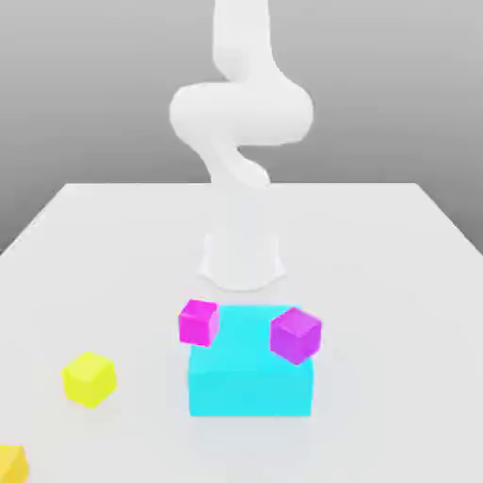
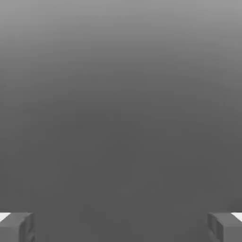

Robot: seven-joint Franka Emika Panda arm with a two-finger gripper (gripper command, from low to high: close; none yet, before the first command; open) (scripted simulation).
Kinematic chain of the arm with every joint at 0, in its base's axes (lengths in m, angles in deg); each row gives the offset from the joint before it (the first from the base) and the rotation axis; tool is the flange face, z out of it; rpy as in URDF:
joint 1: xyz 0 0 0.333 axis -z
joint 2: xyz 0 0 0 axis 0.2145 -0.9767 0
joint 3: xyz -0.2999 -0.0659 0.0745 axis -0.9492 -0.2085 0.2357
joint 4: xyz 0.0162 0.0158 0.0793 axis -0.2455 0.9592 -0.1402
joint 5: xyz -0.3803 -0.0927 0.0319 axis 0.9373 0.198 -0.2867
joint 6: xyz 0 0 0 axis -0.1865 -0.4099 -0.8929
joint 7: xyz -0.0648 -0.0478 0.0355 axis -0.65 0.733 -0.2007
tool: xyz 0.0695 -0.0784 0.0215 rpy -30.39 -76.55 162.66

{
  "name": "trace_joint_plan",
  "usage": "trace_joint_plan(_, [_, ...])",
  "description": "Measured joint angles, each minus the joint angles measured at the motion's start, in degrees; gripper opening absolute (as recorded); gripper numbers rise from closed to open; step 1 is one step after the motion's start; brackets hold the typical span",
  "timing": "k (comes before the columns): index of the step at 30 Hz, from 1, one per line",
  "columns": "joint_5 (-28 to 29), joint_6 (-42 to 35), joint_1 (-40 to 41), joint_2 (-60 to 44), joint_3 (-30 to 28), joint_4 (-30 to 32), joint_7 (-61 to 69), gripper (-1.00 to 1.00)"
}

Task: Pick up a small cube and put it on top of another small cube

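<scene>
Background: a plain grey wall or backdrop stood behind the scene in the exterior view, dark low down and paler higher up.
Worktop: a smooth, pale worktop (image 1: 377, 274) ran back to a straight far edge, its sides spreading toward the camera.
Task cubes: four small cubes lay in sight, and which was to be lifted and which was to carry it could not be told.
Magenta cube: the magenta cube (image 1: 198, 323) overlapped the cyan block's far corner on the exterior view's left; whether it touched the block could not be told.
Purple cube: the purple cube (image 1: 295, 336), turned with an edge toward the camera, overlapped the block's top on the exterior view's right; its support was unclear.
Yellow cube: the yellow cube (image 1: 90, 379) sat apart from the block, toward the exterior view's left.
Orange-yellow cube: the orange-yellow cube (image 1: 11, 465) was nearest the camera, cut off by the picture's corner.
Cyan block: the wide cyan block (image 1: 250, 391) stood between the yellow and purple cubes, larger than any cube.
Tool: the tool (image 2: 121, 228) was released, its two fingers wide apart with nothing gripped.
Cubes and tool: how far the cubes were from it could not be judged.
Arm: the white arm (image 1: 242, 113) rose behind the block, its base on the worktop.
</scene>
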Motion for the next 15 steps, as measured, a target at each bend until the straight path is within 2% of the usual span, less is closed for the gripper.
trace_joint_plan(8, [5.83, 3.07, 10.37, -17.08, 3.60, -2.54, -18.38, 0.00])
trace_joint_plan(15, [10.15, 5.70, 16.21, -31.68, 3.42, -4.72, -33.63, 0.00])
